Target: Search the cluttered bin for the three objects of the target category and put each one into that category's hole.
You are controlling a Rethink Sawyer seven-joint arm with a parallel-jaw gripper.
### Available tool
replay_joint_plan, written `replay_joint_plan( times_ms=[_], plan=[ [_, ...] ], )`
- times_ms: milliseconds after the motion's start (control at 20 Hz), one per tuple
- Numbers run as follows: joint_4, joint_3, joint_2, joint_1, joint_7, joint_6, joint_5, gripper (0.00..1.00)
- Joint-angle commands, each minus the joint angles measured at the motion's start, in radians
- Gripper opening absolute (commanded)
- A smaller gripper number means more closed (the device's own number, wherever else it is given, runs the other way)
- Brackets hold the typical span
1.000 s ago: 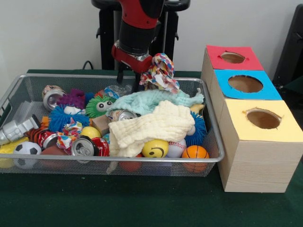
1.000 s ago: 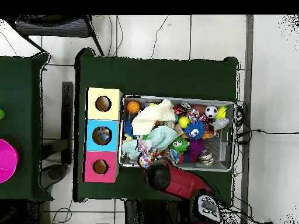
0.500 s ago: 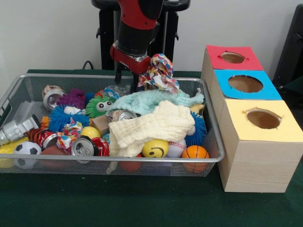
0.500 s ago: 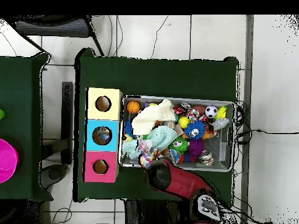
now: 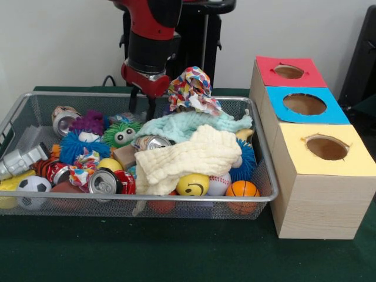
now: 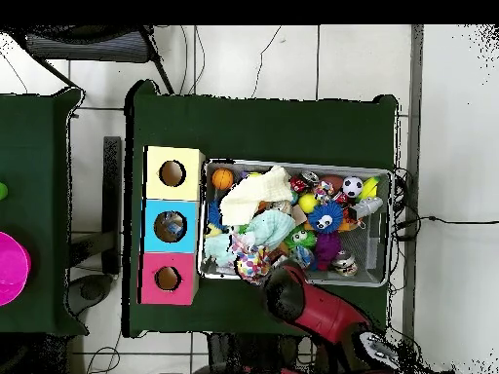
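A wire bin (image 5: 147,198) holds a heap of cloths, cans, balls and fuzzy toys. A multicoloured patterned cloth (image 5: 191,88) is bunched up at the bin's far side, on top of a mint cloth (image 5: 188,124). A cream cloth (image 5: 194,155) is draped over the middle of the heap. My gripper (image 5: 141,104) hangs over the far side of the bin, left of the patterned cloth and apart from it. It is open, with nothing between its fingers. In the overhead view the arm (image 6: 292,294) covers the gripper, next to the patterned cloth (image 6: 251,263).
Three boxes with holes stand beside the bin: red (image 5: 267,67), blue (image 5: 276,106) and yellow (image 5: 294,155). Crushed cans (image 5: 104,181), a smiley ball (image 5: 192,184), a basketball (image 5: 242,189), a soccer ball (image 5: 32,187) and fuzzy toys (image 5: 76,144) fill the bin.
My gripper has moved left along the bin's far side, away from the patterned cloth. The cloth has shifted slightly left and stays on the heap.
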Motion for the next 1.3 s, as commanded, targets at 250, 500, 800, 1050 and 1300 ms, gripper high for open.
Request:
replay_joint_plan(
  times_ms=[250,500,800,1050,1300],
  plan=[
    [-0.052,0.174,0.124,-0.066,0.208,-0.175,0.013,1.0],
    [-0.059,0.141,0.127,-0.026,0.204,-0.175,0.045,1.0],
    [-0.075,0.123,0.166,0.005,0.215,-0.194,0.074,1.0],
    [-0.092,0.051,0.17,0.075,0.182,-0.17,0.107,1.0],
    [-0.107,-0.022,0.185,0.149,0.159,-0.15,0.16,1.0]
  ],
)
